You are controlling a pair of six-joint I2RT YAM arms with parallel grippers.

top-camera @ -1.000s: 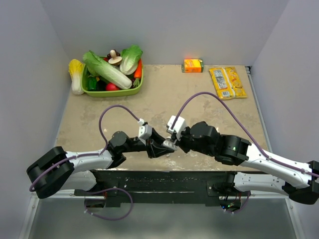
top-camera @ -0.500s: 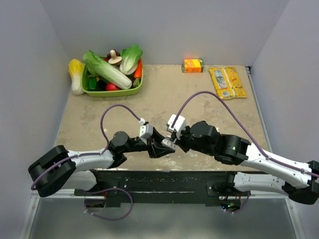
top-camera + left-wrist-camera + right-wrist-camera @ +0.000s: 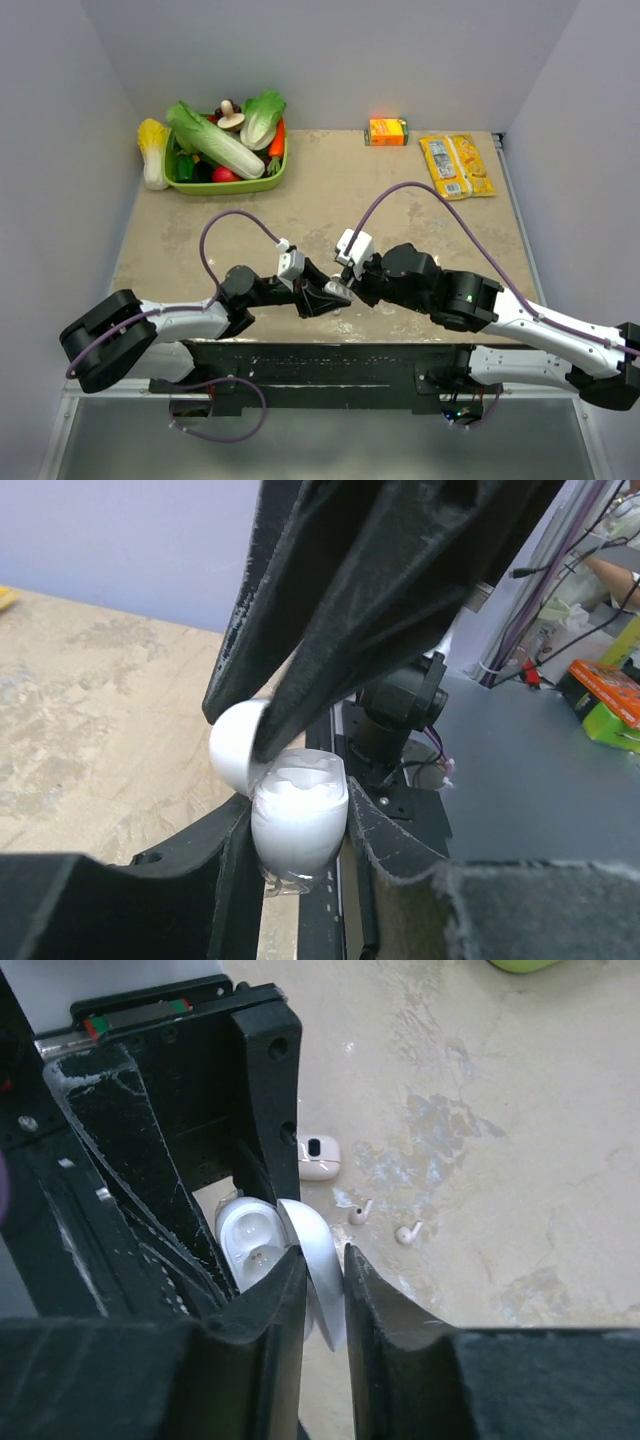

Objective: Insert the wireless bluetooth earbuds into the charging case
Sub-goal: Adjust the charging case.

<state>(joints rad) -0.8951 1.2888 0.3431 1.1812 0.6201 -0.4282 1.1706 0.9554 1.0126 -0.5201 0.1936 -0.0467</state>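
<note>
The charging case [image 3: 298, 820] is a glossy white oval, held well above the table near its front edge. My left gripper [image 3: 300, 805] is shut on its body. The lid [image 3: 318, 1250] is swung open and sits pinched between the fingers of my right gripper [image 3: 322, 1258]. The case's two empty wells [image 3: 250, 1240] face the right wrist camera. Two wireless bluetooth earbuds [image 3: 360, 1212] [image 3: 407, 1232] lie loose on the table just beyond the case. From the top view both grippers [image 3: 338, 293] [image 3: 351, 286] meet tip to tip, hiding most of the case.
A small white oval piece [image 3: 320, 1156] with a dark mark lies near the earbuds. At the back stand a green basket [image 3: 225, 186] of vegetables, a pale yellow vegetable [image 3: 153, 150] beside it, an orange box [image 3: 388, 131] and a yellow packet [image 3: 457, 165].
Almost nothing differs: both grippers stay together at the case, and the left arm has shifted only slightly.
</note>
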